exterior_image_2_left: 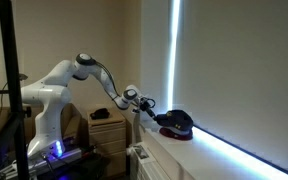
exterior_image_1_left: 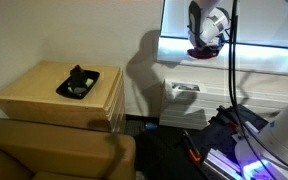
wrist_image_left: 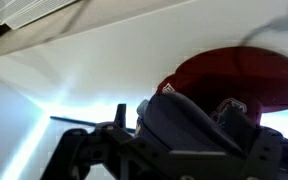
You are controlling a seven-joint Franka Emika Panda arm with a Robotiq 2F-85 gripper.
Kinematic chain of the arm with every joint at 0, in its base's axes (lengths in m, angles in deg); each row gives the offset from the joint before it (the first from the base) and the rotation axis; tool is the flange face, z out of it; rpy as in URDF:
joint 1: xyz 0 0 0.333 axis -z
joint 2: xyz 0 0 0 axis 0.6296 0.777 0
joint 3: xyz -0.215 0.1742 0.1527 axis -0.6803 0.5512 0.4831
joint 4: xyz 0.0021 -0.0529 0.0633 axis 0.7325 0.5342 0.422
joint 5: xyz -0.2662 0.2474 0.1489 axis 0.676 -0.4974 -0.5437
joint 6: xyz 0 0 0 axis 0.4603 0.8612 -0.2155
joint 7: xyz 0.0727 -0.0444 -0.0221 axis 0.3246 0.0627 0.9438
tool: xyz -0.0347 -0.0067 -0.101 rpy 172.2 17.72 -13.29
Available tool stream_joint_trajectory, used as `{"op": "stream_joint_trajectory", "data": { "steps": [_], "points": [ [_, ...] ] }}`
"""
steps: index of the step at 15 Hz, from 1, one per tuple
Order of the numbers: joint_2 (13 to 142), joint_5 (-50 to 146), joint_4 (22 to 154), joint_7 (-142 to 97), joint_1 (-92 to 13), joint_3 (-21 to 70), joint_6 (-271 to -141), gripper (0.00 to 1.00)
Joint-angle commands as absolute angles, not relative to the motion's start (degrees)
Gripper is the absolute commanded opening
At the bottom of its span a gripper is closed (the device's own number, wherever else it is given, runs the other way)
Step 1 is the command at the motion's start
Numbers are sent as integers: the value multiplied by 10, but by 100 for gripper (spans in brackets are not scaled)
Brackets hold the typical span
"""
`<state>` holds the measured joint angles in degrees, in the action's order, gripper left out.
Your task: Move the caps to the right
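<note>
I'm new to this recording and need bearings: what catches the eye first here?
The white arm stretches out to the bright window ledge, its gripper at the dark caps lying there. Away from it, a black tray sits on a wooden cabinet.

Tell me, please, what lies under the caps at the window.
The caps rest on the white window ledge. Whatever is directly beneath them is covered; nothing else shows there.

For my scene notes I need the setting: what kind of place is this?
Probably a living room or lounge, not a lab: a brown couch, a wooden side cabinet, and a bright window with the caps at its sill.
</note>
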<state>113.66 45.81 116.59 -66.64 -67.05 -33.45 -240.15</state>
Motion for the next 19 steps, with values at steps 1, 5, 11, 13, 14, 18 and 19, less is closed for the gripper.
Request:
{"op": "stream_joint_trajectory", "data": {
  "steps": [1, 5, 11, 13, 14, 18, 19],
  "points": [
    [1141, 443, 1164, -643, -670, -337, -2395, 100],
    [1080, 440, 1166, -604, -643, -294, -2383, 100],
    [980, 403, 1140, -594, -599, -169, -2357, 100],
    [936, 401, 1145, -578, -564, -116, -2356, 100],
    [912, 401, 1152, -564, -544, -87, -2355, 100],
    [911, 430, 1146, -584, -521, -58, -2370, 100],
    [910, 432, 1146, -586, -521, -61, -2370, 100]
  ]
}}
